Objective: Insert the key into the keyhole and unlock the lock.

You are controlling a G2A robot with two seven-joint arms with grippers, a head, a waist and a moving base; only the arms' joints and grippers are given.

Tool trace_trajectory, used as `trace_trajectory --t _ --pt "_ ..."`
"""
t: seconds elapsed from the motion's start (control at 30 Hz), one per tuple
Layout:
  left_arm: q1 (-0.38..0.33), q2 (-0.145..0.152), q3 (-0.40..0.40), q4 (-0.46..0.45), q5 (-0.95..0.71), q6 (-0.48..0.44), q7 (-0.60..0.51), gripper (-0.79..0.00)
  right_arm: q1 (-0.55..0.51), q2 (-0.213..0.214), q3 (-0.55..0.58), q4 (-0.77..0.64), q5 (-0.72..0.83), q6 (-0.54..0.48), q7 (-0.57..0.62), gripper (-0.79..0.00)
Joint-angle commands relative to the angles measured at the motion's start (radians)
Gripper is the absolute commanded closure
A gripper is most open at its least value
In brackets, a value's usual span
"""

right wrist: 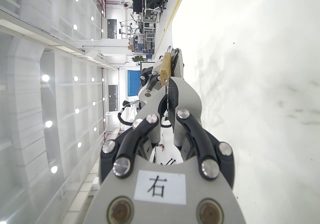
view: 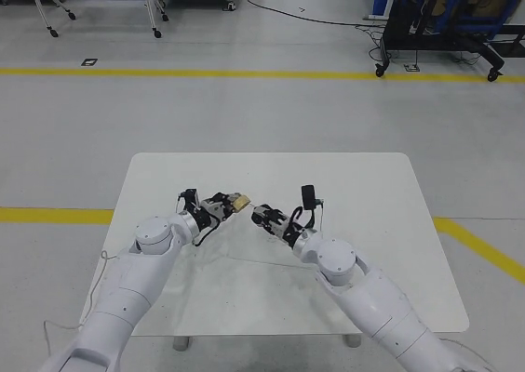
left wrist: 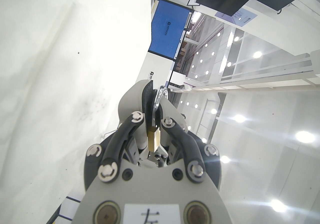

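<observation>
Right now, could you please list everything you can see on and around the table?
padlock: one, brass body with a silver shackle, over the middle of the table, clamped in the left gripper.
table: one, white, beneath both arms.
floor lines: two, yellow, one across the floor beyond the table, one running past the table's sides.
wheeled rack: one, black and blue, on the floor far beyond the table, toward the robot's right.
left gripper: one, grey with black pads, shut on the padlock.
right gripper: one, grey with black pads, fingers shut, its tip right at the end of the padlock's body opposite the shackle.
</observation>
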Motion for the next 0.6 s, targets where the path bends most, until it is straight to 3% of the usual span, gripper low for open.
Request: trace_trajectory --t 0.0,0.57 --pt "0.006 0.001 -0.008 -0.01 0.006 -0.006 0.029 0.0 -0.012 -0.002 -0.005 -0.016 -0.022 0.003 -0.028 0.0" --pt "0.045 0.006 -0.014 -0.08 0.079 0.01 0.057 0.0 -0.014 -0.03 -0.024 -0.014 -0.053 0.036 -0.077 0.0"
